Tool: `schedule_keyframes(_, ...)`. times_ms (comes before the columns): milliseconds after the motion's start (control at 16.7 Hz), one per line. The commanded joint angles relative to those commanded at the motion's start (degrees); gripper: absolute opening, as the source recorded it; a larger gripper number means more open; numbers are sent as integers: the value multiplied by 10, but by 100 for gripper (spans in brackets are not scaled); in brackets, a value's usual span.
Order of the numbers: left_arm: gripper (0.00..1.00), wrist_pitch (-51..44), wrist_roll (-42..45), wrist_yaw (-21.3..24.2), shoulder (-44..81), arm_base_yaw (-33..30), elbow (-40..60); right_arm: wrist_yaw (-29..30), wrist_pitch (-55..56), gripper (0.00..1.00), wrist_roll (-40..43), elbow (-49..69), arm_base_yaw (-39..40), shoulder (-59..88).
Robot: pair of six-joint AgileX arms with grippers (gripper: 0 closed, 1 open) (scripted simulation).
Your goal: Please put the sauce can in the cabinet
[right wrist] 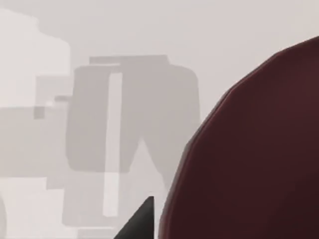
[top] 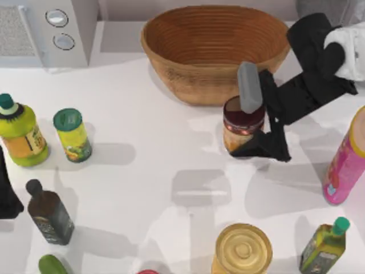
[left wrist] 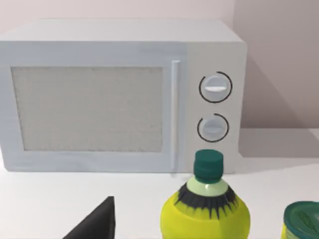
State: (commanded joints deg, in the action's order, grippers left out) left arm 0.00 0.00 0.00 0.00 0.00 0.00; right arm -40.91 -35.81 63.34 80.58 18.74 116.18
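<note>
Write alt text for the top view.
The right gripper straddles the sauce can beside a wicker basket on a white table; bottles and cans stand around, a white appliance at top left.

We're on a flat white tabletop [top: 154, 188], matte, with soft grey shadows falling toward the lower right of objects, so light comes from above and slightly upper left. Behind the table runs a plain pale pinkish-beige wall [left wrist: 279, 59], with a vertical corner seam visible in the left wrist view. A boxy white microwave-style appliance with a mesh door panel and two round knobs [left wrist: 119, 94] sits against that wall at the table's top left.
</note>
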Motion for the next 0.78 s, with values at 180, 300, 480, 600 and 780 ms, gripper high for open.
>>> schedule_keyframes(180,100,0,0,0,0,0,0,-1,-83,0,1,54,-2,-30)
schedule_keyframes(300,100,0,0,0,0,0,0,-1,-131,0,1,85,-3,-47)
schedule_keyframes(480,100,0,0,0,0,0,0,-1,-177,0,2,113,-5,-64)
schedule_keyframes(600,100,0,0,0,0,0,0,-1,-182,0,2,116,-5,-65)
schedule_keyframes(780,100,0,0,0,0,0,0,-1,-181,0,1,115,-3,-63)
